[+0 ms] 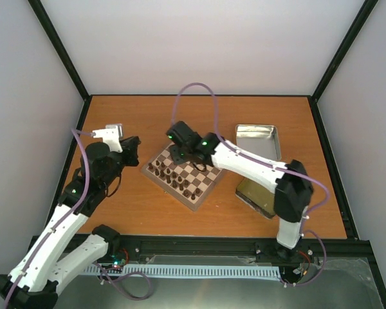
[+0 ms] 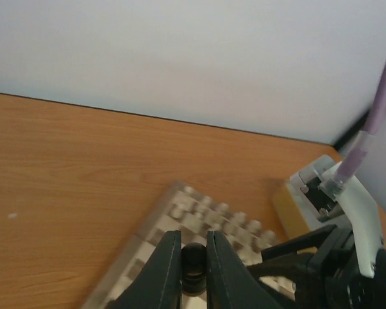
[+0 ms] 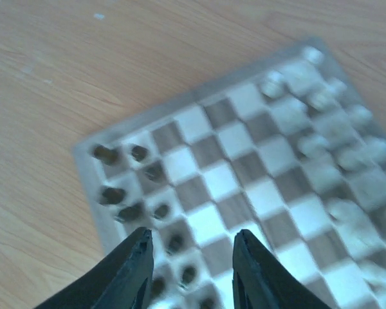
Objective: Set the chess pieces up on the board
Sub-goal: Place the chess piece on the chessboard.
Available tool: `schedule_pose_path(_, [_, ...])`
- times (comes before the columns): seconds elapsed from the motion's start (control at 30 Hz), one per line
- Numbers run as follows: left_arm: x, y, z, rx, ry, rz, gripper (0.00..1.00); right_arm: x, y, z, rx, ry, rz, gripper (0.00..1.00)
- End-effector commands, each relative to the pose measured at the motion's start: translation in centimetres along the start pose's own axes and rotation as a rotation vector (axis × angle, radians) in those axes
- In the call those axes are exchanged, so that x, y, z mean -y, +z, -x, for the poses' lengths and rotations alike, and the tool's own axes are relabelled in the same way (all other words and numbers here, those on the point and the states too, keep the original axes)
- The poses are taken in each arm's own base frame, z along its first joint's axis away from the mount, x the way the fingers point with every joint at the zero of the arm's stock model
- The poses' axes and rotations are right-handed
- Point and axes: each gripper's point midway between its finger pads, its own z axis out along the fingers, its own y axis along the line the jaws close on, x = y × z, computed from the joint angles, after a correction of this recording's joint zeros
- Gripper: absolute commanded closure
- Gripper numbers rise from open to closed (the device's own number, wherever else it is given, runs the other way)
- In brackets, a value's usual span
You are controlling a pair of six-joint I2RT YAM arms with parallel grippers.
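**Board** [image 1: 196, 183] [image 3: 244, 174]: small square of wood, dark brown and cream checks, thin brown rim. It lies flat and is turned cornerwise in the top view. In the left wrist view it is blurred and cut off at the bottom edge.

**Dark chessmen** [image 1: 170, 174] [image 3: 138, 153]: tiny turned wooden pieces standing in rows along the board's left side. Individual types are too small and soft to tell.

**Cream chessmen** [image 3: 321, 96] [image 2: 199, 209]: pale pieces on the board's opposite side, badly blurred.

**Right gripper** [image 1: 178, 154] [image 3: 192, 235]: black fingers spread apart over the board's dark-piece rows, with nothing between them. From above, the arm hides the board's far corner.

**Left gripper** [image 1: 130, 147] [image 2: 193, 235]: just off the board's left side. Its jaws are closed on a small dark ringed chessman [image 2: 193, 270], which is partly hidden by the fingers.

**Table** [image 1: 128, 212]: orange-brown wood-grain surface under the board.

**Tin** [image 1: 257, 140]: rectangular, shiny metal, open, to the right of the board and beyond it.

**Second tin** [image 1: 254, 193]: to the right of the board and nearer. It is partly covered by the right arm.

**Cable** [image 1: 199, 90]: purple, looping above the far side of the board.
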Motion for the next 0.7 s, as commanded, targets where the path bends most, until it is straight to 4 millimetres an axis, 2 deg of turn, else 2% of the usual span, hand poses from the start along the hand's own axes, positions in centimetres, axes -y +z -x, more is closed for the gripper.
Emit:
schedule_pose_path(0.0, [6.2, 0.8, -0.5, -0.064, 0.065, -0.318, 0.99, 6.4, -2.3, -0.7, 0.1, 0.215, -0.103, 0.64])
schedule_pose_path(0.13, [9.1, 2.5, -3.7, -0.156, 0.107, -0.39, 0.99, 11.7, -4.5, -3.4, 0.134, 0.343, -0.161, 0.64])
schedule_pose_path(0.27, [11.8, 4.0, -7.8, -0.245, 0.177, -0.407, 0.99, 14.7, -6.7, -4.8, 0.183, 0.407, -0.189, 0.62])
schedule_pose_path(0.3, [12.6, 4.3, -8.4, -0.243, 0.187, -0.417, 0.99, 15.2, -7.0, -5.1, 0.187, 0.414, -0.195, 0.61])
schedule_pose_path(0.43, [13.6, 5.7, -13.0, -0.317, 0.256, -0.39, 0.99, 16.3, -7.1, -6.5, 0.176, 0.427, -0.212, 0.61])
schedule_pose_path(0.57, [13.6, 6.5, -18.5, -0.412, 0.33, -0.356, 0.98, 16.7, -6.9, -7.2, 0.17, 0.44, -0.205, 0.61])
schedule_pose_path(0.67, [13.1, 6.9, -21.8, -0.476, 0.381, -0.328, 0.97, 16.9, -6.7, -7.6, 0.162, 0.446, -0.198, 0.62])
